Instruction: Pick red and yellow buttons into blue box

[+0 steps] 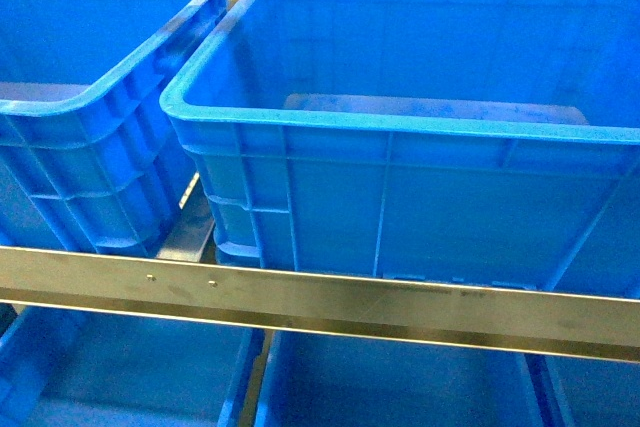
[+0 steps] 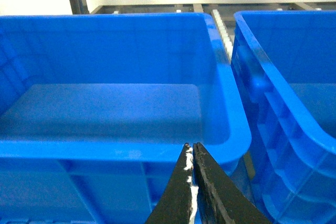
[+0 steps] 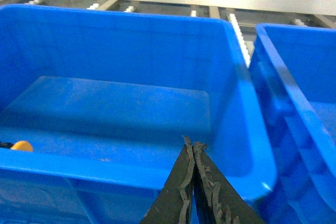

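Note:
Two blue boxes stand side by side on the shelf, a left one [image 1: 95, 107] and a larger middle one [image 1: 400, 147]. In the right wrist view a yellow-orange button cap [image 3: 22, 146] peeks above the near rim at the left of the box floor [image 3: 121, 108]. The red button is out of view. My left gripper [image 2: 192, 147] is shut and empty in front of the left box's near rim [image 2: 121, 150]. The right gripper [image 3: 192, 142] is shut and empty too, just before the near rim [image 3: 105, 169] of its box. Neither gripper shows in the head view.
A metal shelf rail [image 1: 320, 297] crosses in front of the boxes, with more blue boxes [image 1: 120, 377] on the level below. Another blue box [image 3: 299, 103] sits to the right. Roller tracks [image 2: 223, 30] run between the boxes toward a pale back wall.

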Controlling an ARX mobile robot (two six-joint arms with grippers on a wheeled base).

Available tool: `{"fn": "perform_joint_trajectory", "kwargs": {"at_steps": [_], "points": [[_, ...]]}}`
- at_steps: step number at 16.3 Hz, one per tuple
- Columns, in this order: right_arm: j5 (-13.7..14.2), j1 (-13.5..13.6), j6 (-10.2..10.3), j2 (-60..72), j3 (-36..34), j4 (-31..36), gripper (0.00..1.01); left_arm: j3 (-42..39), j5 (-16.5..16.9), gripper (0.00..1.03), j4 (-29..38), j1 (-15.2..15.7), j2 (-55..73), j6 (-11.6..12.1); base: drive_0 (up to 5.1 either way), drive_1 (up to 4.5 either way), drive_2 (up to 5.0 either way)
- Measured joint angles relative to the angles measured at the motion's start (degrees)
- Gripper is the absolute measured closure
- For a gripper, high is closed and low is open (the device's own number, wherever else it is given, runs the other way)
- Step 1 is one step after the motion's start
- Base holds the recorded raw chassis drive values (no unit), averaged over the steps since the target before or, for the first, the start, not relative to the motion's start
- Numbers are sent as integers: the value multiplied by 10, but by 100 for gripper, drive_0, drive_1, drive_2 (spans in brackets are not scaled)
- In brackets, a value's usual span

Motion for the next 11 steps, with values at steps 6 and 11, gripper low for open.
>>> {"fn": "perform_joint_trajectory", "kwargs": {"at_steps": [6,11], "points": [[-20,-29,0,-139,-88,-53,99,-97,67,101,-23,69,-129,0,0,0,0],[-20,-29,0,-217,-132,-67,99,-122,73,101,-127,75,-250,-1,0,0,0]]}}
